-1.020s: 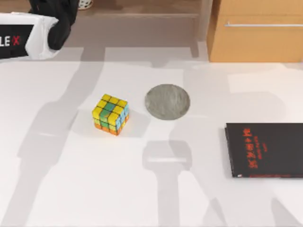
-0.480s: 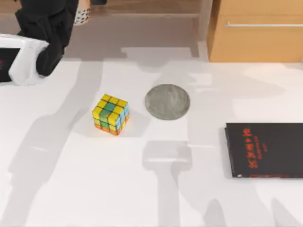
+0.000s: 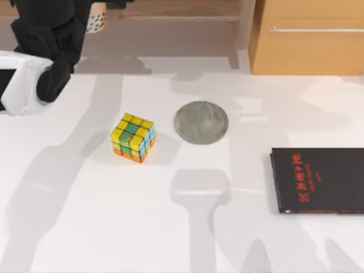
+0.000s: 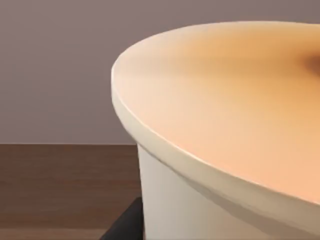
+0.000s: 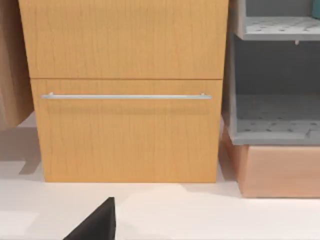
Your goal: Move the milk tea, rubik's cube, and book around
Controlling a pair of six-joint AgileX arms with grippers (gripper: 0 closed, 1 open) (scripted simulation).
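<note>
The milk tea [image 3: 96, 18] shows at the far left edge of the table as a pale cup end with dark pearls, poking out from under my left arm. My left gripper [image 3: 85, 10] is shut on it and holds it off the table. In the left wrist view the cup's orange-tan top [image 4: 235, 100] sits very close. The rubik's cube [image 3: 133, 137] rests on the table left of centre, well in front of the left gripper. The book is in view. A dark part of my right gripper [image 5: 95, 226] shows in the right wrist view, facing a cabinet.
A round grey coaster [image 3: 201, 122] lies just right of the cube. A thin black book with red lettering [image 3: 318, 180] lies at the right edge. A wooden drawer cabinet [image 3: 310, 37] stands at the back right, with grey shelves [image 5: 275, 75] beside it.
My left arm has swung further left, carrying the cup with it. More of the cup's pearl end has come into the top view. Cube, coaster and black book have not moved.
</note>
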